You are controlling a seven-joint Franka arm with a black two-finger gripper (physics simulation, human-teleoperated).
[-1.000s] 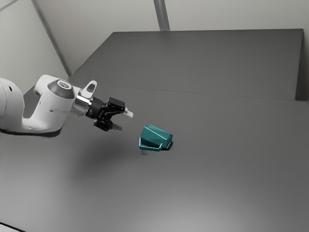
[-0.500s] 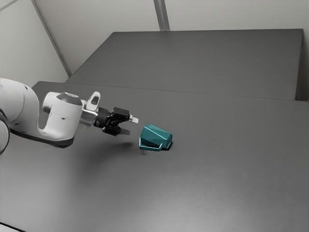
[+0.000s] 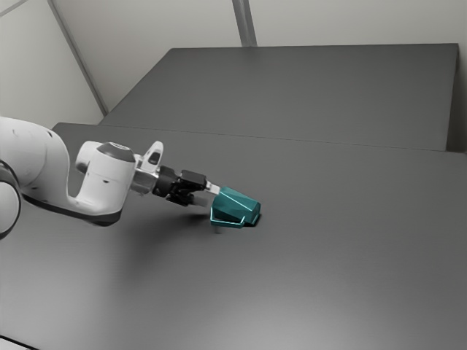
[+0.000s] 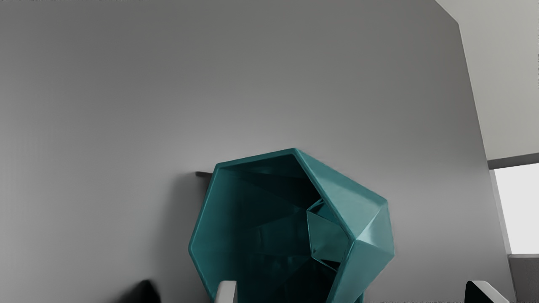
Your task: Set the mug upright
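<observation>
1. One mug, one arm and one gripper with two fingers are at one grey tabletop. One small, thin thing juts out by the mug's mouth; what it is, I cannot tell.
2. The mug is teal and faceted, with flat panels meeting at hard edges and a many-cornered rim. It lies tipped on its side, not upright. Its inside is darker than the lit outer panels.
3. It rests out on the tabletop, well apart from the long edge that runs across behind it in the exterior view, and well apart from the corner at that view's lower left.
4. The mug lies just ahead of the gripper, on the exterior view's right of it, with its open mouth turned toward the fingers.
5. The fingers stand spread wide. In the wrist view one tip overlaps the mouth near the rim, while the other stands out past the mug's outer side. Whether either tip touches the mug I cannot tell; it is not pinched between them.
</observation>
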